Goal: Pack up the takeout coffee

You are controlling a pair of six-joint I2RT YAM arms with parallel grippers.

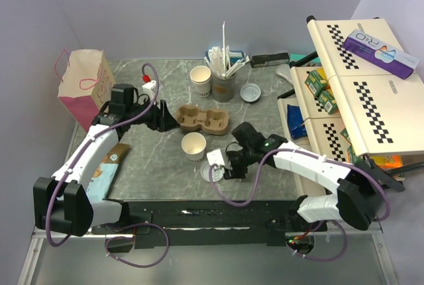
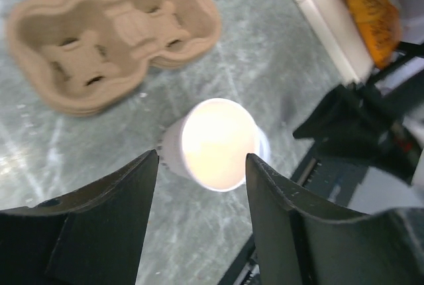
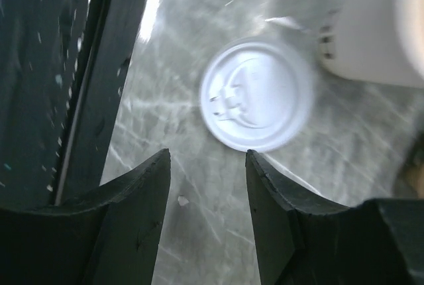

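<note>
White lid: flat on table, just ahead of right gripper, near-right of paper cup. Right gripper part-open, empty; left gripper likewise, farther off, facing the cup.

A robotics lab test cell: plain walls box in a marble-print surface, checkerboard-marked panels stand right of the right gripper, and two cabled arms are bolted at its edge.

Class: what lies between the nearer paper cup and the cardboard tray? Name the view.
Only bare marbled tabletop separates the paper cup from the cardboard tray; the left wrist view shows it.
</note>
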